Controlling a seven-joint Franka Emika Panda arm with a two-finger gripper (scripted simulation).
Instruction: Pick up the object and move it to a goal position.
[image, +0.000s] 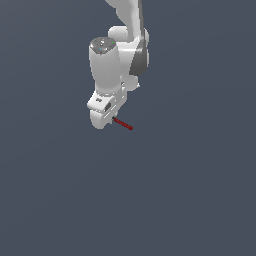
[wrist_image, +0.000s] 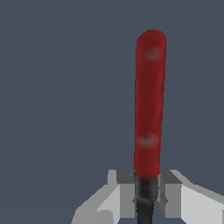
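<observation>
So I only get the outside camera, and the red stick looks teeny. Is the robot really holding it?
Observer: Yes. The wrist view shows the gripper closed on the tool, a finger on each side of it.
Operator: Which part is it squeezing?
Observer: The dark end just below the red handle; the handle itself pokes out free past the fingers.
Operator: Is the stick broken or bent?
Observer: No, up close it looks straight and whole, with a rounded red tip.
</observation>
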